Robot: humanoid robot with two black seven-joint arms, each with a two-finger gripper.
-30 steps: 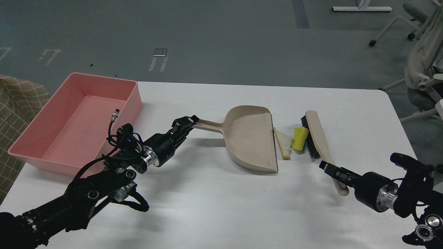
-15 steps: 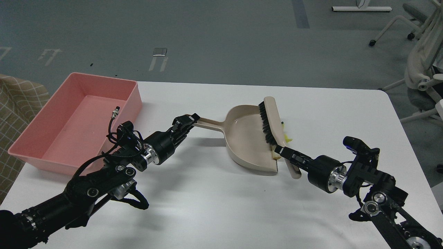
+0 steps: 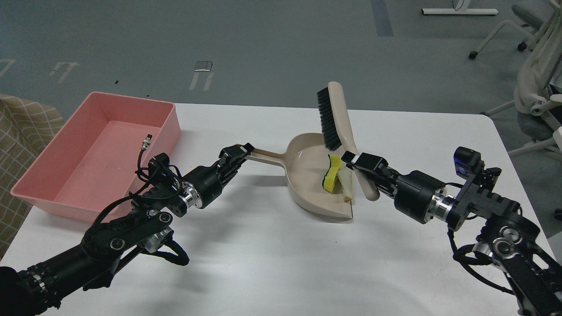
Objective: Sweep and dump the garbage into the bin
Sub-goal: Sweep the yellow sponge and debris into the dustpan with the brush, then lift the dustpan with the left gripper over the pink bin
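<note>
The beige dustpan point(image 3: 309, 175) lies on the white table point(image 3: 272, 263) at the middle. My left gripper point(image 3: 239, 154) is shut on the end of its handle. The yellow sponge piece point(image 3: 332, 172) with green underside and the pale bread slice point(image 3: 346, 184) rest inside the pan near its front lip. My right gripper point(image 3: 358, 161) is shut on the beige handle of the black-bristled brush point(image 3: 330, 118), which is lifted and tilted upright above the pan's right side. The pink bin point(image 3: 94, 153) stands at the table's far left, holding nothing.
A checked cloth point(image 3: 22, 131) lies left of the bin. White office chairs point(image 3: 538, 83) stand off the table's right. A white desk base point(image 3: 459, 11) sits far back on the grey floor.
My right gripper swept the brush leftward from right of the scraps, pushing the sponge and bread into the dustpan, then raised the brush upright. My left gripper and the dustpan stayed put.
</note>
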